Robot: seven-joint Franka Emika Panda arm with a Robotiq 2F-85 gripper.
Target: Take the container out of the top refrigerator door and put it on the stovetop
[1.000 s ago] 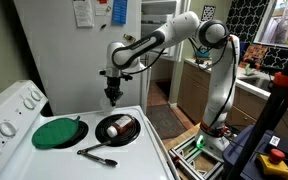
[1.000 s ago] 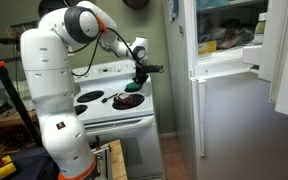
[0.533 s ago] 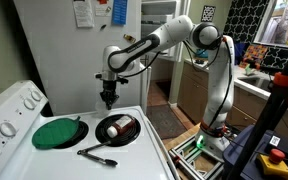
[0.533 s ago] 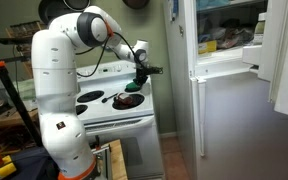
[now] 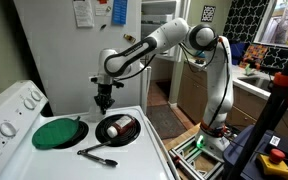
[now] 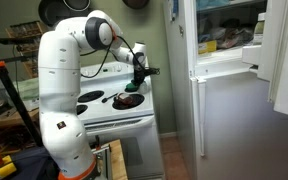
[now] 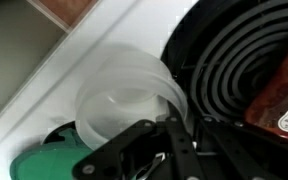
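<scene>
My gripper (image 5: 103, 102) hangs just above the white stovetop (image 5: 136, 156), over the gap between the green disc and the black burner pan; it also shows in the other exterior view (image 6: 136, 87). In the wrist view my fingers (image 7: 172, 126) are closed on the rim of the translucent whitish container (image 7: 119, 95), with the white stovetop (image 7: 94, 55) below it. The container shows faintly below my fingers in both exterior views. The top refrigerator door (image 6: 280, 50) stands open at the far right, away from the gripper.
A round green disc (image 5: 56, 133) covers one burner. A black burner pan (image 5: 117, 129) holds a shiny item. A dark utensil (image 5: 96, 155) lies in the middle of the stovetop, between the burners. The knob panel (image 5: 9, 112) rises behind. The fridge's side panel (image 5: 74, 50) stands close behind the gripper.
The gripper has shifted a little sideways over the stovetop, from above the black pan's edge toward the green disc. Nothing else has moved but the held container, which went along with it.
</scene>
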